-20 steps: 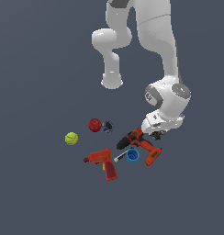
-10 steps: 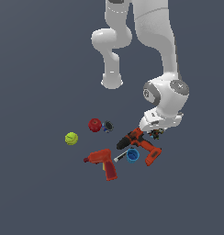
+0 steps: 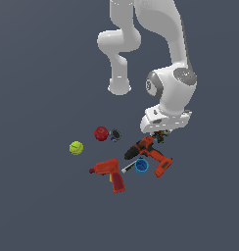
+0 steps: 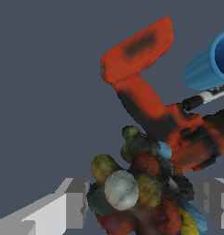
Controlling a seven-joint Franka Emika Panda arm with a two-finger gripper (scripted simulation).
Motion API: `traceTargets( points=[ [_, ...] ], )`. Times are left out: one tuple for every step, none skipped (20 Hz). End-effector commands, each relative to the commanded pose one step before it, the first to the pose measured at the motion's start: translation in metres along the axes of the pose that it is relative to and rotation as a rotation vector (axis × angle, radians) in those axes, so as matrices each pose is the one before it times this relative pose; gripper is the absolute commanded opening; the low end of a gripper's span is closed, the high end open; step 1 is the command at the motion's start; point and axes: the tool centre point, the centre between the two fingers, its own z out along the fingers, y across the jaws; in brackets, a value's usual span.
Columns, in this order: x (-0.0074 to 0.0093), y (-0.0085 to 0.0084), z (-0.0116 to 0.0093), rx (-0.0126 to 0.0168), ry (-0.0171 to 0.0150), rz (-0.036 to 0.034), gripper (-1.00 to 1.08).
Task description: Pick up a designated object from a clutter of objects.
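Note:
The designated object (image 4: 146, 188), a dark lumpy cluster of red, blue, green and yellow beads, lies between my two fingers in the wrist view. In the exterior view it is a small dark speck (image 3: 162, 137) under the hand, at the far end of a red-orange drill (image 3: 148, 152). My gripper (image 4: 141, 204) is closed and holds the cluster, with one finger (image 4: 77, 202) on each side of it. In the exterior view the gripper (image 3: 159, 133) is lifting the cluster off the ground.
The same drill (image 4: 150, 92) lies right beside the cluster, with a blue cup (image 3: 141, 165) and a thin white-black stick (image 3: 127, 168) close by. A second drill (image 3: 110, 172), red ball (image 3: 101, 133), small dark round thing (image 3: 114, 135) and yellow-green ball (image 3: 76, 147) lie toward the exterior view's left.
The hand has clearly moved up and back, carrying the cluster. The objects on the ground have not moved.

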Motion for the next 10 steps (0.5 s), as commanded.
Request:
traceTargets(
  points=[
    [-0.0024,0.01667,-0.02293,0.00061,0.00183,0.00036,-1.0],
    [-0.0011,0.00724,-0.00967,0.00068,-0.00014,0.00003,-1.0],
    [-0.00112,0.00742,-0.00995,0.00068,-0.00011,0.00002,-1.0],
    [-0.00115,0.00747,-0.01022,0.0,0.0,0.0,-1.0],
    [-0.00114,0.00764,-0.01033,0.00069,-0.00006,0.00001,-1.0],
    [-0.00113,0.0075,-0.01032,0.0,0.0,0.0,-1.0],
    [-0.0011,0.0077,-0.01034,0.00097,-0.00006,0.00003,-1.0],
    [-0.00109,0.00749,-0.01034,0.0,0.0,0.0,-1.0],
    [-0.00107,0.00768,-0.01036,0.00069,-0.00003,0.00007,-1.0],
    [-0.00105,0.0075,-0.01034,0.0,0.0,0.0,-1.0]
  ],
)
